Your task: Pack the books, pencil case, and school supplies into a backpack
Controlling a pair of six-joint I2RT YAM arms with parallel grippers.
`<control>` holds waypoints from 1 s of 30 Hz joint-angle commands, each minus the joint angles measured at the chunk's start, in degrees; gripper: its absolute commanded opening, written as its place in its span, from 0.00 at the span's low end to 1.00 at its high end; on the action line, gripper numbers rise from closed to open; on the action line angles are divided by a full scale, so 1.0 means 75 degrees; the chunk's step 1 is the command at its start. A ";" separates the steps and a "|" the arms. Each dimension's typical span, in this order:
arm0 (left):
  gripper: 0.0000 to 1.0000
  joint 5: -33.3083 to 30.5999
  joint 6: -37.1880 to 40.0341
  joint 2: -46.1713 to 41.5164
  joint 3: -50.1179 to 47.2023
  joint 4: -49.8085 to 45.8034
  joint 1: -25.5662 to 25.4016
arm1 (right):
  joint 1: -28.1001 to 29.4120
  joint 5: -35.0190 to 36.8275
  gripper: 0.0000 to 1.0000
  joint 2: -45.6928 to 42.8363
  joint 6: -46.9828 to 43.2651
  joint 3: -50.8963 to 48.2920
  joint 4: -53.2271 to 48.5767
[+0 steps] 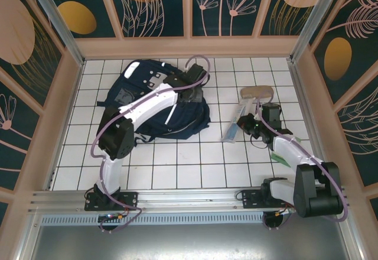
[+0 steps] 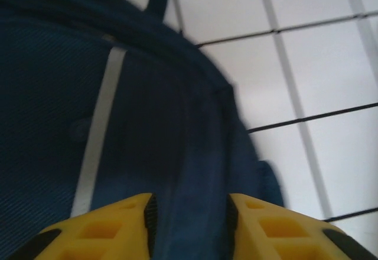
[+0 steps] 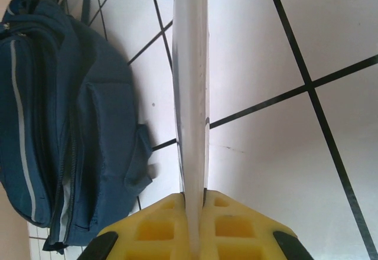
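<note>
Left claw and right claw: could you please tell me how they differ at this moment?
The left claw stands open over the backpack; the right claw is shut on a thin book. Left hangs above navy fabric, right above white tiles. Both have yellow fingers.

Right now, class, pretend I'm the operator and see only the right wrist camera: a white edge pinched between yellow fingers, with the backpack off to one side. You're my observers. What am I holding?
Observer: From the top camera, the right gripper is shut on a thin book, held tilted on its edge rather than flat.
Operator: Where is the other arm?
Observer: It reaches over the backpack. In its wrist view the left gripper has a finger on either side of a fold of the fabric. I cannot tell whether it is pinching.
Operator: Is anything else close to my book?
Observer: A tan pouch lies right by the book's far end.
</note>
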 commanded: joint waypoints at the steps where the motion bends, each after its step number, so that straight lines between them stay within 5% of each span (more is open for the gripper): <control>1: 0.45 -0.0784 0.0693 0.0591 -0.0109 -0.0912 -0.0070 | -0.0003 -0.0130 0.00 -0.0263 0.0147 -0.0095 0.0005; 8: 0.45 -0.1216 0.0757 0.0994 -0.0180 -0.1006 -0.0064 | 0.0028 -0.0271 0.00 -0.0416 0.0275 -0.0262 0.0042; 10: 0.28 -0.1328 0.0805 0.1054 -0.0237 -0.0950 -0.0070 | 0.0050 -0.0346 0.00 -0.0499 0.0360 -0.0285 0.0086; 12: 0.00 -0.1504 0.0778 0.1068 -0.0181 -0.1000 -0.0066 | 0.0096 -0.0439 0.00 -0.0570 0.0512 -0.0289 0.0191; 22: 0.00 -0.1959 0.0620 -0.0600 0.0666 -0.1306 0.0220 | 0.1029 -0.0501 0.00 -0.0524 0.1448 0.0042 0.1392; 30: 0.00 -0.0827 0.0599 -0.1658 0.1565 -0.1792 0.0945 | 0.2141 -0.0360 0.00 0.0791 0.2076 0.1022 0.2918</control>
